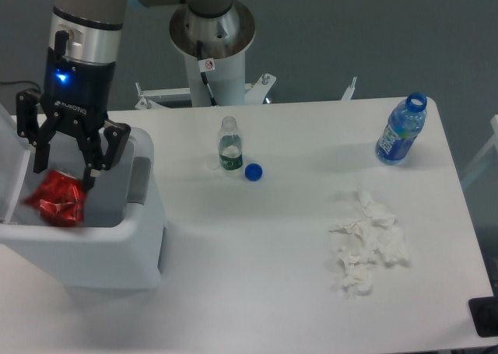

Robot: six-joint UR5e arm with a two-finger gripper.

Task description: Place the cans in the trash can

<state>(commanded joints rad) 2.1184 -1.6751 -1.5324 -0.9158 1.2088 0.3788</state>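
Observation:
The crushed red can sits inside the open mouth of the white trash can at the left edge of the table, and it looks slightly blurred. The bin's lid is swung open to the left, and its grey latch faces right. My gripper hangs just above the bin opening, directly over the can. Its fingers are spread apart and the can lies below the fingertips, not between them.
A small clear bottle with a green label stands mid-table with a blue cap beside it. A blue-labelled bottle stands at the far right. Crumpled white tissues lie at the right front. The robot's base stands behind the table.

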